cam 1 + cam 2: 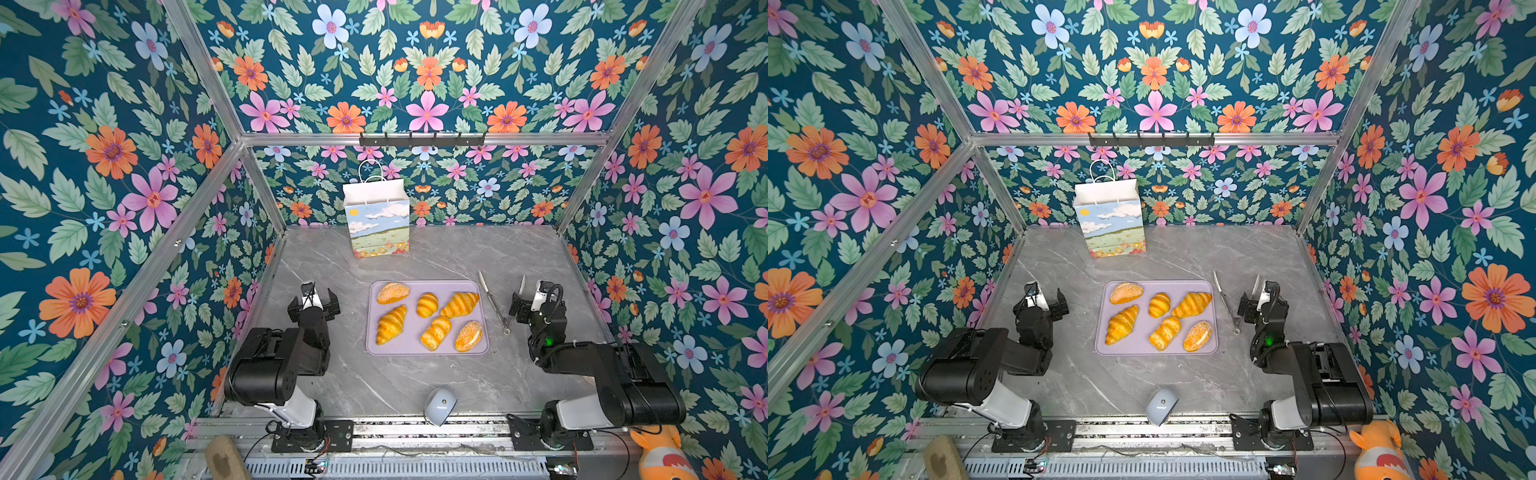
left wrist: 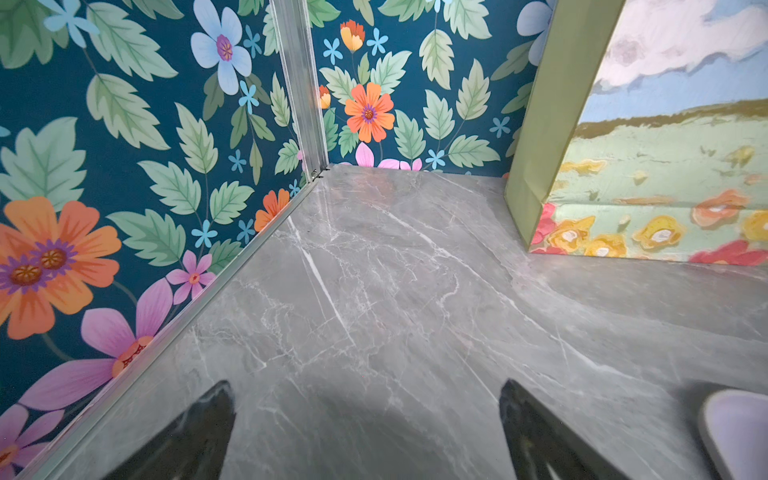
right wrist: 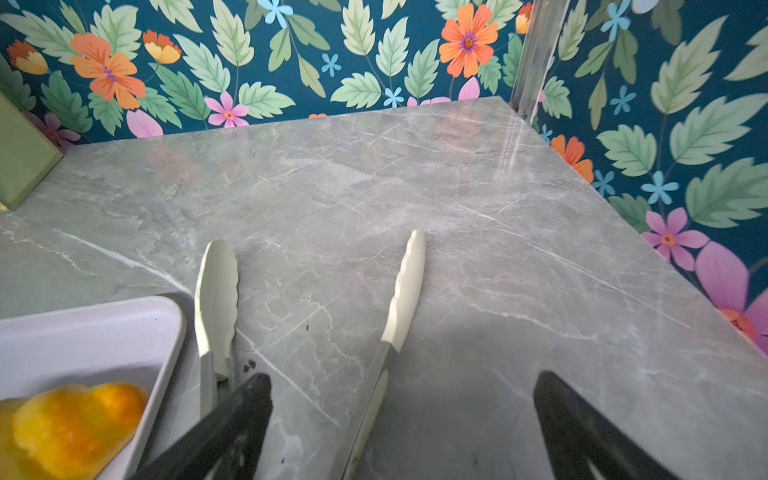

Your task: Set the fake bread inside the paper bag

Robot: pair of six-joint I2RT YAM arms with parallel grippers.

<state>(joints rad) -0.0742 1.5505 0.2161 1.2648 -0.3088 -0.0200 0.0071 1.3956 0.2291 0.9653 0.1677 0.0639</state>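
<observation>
1. The fake bread (image 1: 428, 304), six glossy pieces, lies wholly inside the lilac tray (image 1: 432, 286) in mid-table; no piece crosses its rim.
2. The paper bag (image 1: 377, 226) stands upright with its mouth open at the far side, left of centre and close to the far wall (image 1: 478, 195). It is well apart from the tray, with bare grey table (image 1: 436, 257) between the two.
3. The left gripper (image 2: 365, 390) is spread wide and empty, left of the tray over bare surface. The left wall's edge rail (image 2: 199, 307) runs on its left, and the tray's corner lies just to its right.
4. The right gripper (image 3: 403, 378) is also spread wide, right of the tray, low over the tongs (image 1: 492, 301).
5. The tongs lie splayed just beside the tray's right edge. One arm runs between the fingers; the other passes by the tray-side finger (image 3: 232, 419). Whether they touch cannot be told.
6. Far-right table is bare to both walls.
7. A pale blue mouse (image 1: 439, 405) sits at the near edge.
</observation>
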